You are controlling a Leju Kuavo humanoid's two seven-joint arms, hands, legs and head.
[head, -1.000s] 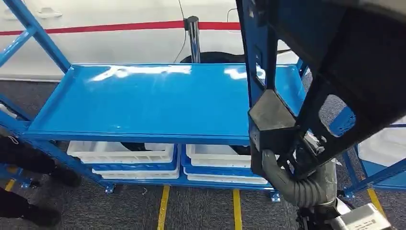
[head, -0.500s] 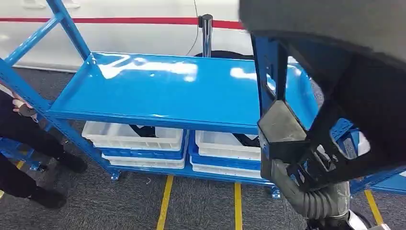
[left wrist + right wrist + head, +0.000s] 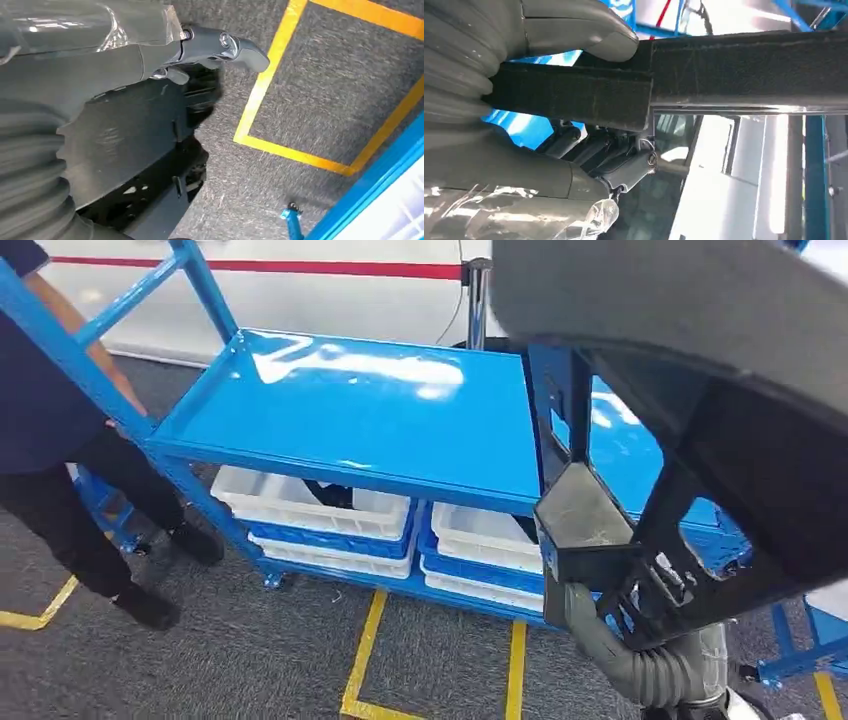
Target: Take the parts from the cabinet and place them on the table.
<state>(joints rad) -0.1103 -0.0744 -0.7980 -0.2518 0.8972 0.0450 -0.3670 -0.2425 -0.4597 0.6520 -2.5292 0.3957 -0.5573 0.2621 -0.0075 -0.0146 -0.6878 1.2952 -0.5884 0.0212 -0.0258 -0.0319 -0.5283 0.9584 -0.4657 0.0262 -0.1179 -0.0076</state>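
From the head view, the right hand [image 3: 610, 625] gripped a large black part [image 3: 700, 440], which rose in front of the blue cabinet [image 3: 350, 420] and hid its right end. The cabinet's upper shelf was bare and glossy; white bins [image 3: 320, 515] sat on the shelf beneath it. A person [image 3: 60, 440] stood at the cabinet's left end, one arm along its slanted frame. Yellow floor lines [image 3: 365, 655] ran out from the cabinet's foot over grey carpet. In the left wrist view, the left hand [image 3: 215, 47] hung above the carpet near a yellow line [image 3: 265, 85], its fingers extended and holding nothing, with a blue edge of the cabinet [image 3: 380, 185] nearby. In the right wrist view, the right hand [image 3: 574, 100] clamped the black part [image 3: 724, 70], thumb [image 3: 584, 32] on one face and darker fingers [image 3: 619, 160] on the opposite face, with blue cabinet posts [image 3: 816, 165] behind.
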